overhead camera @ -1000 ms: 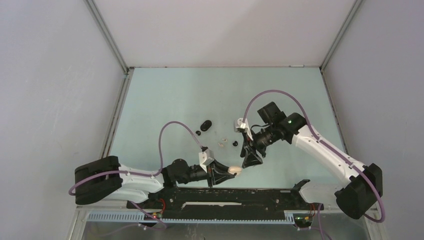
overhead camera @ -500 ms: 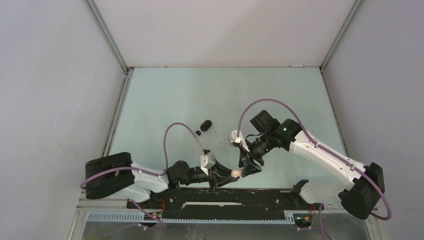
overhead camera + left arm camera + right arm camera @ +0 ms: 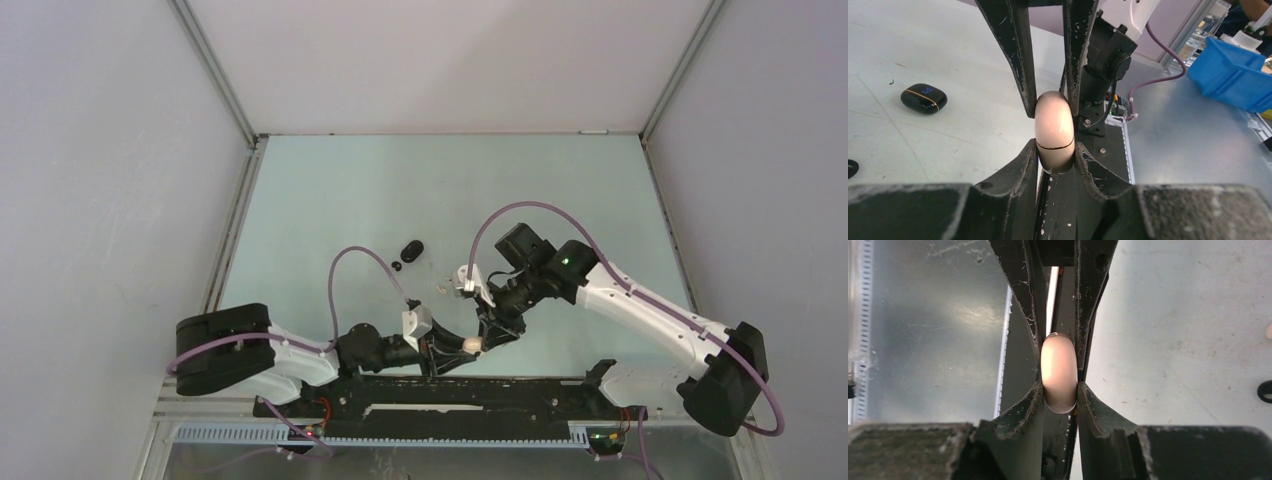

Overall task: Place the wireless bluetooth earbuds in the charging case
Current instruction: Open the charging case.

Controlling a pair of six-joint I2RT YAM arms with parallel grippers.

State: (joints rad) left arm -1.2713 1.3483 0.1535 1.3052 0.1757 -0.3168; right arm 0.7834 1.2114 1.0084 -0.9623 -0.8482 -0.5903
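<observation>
We've got both tools on the cream case (image 3: 1054,125) - the left gripper (image 3: 458,350) pinches one end, the right gripper (image 3: 484,336) is closed on the other, and the case's long axis runs straight from one to the other. It sits by the table's (image 3: 330,200) near edge. The earbuds (image 3: 441,287) lie loose at eleven o'clock from it, nearer the right gripper. Both wrists show us the seam (image 3: 1054,147) - closed, we judge.

Top view overhead, far; wrist views close, sharing cream case (image 3: 1054,131).
</observation>
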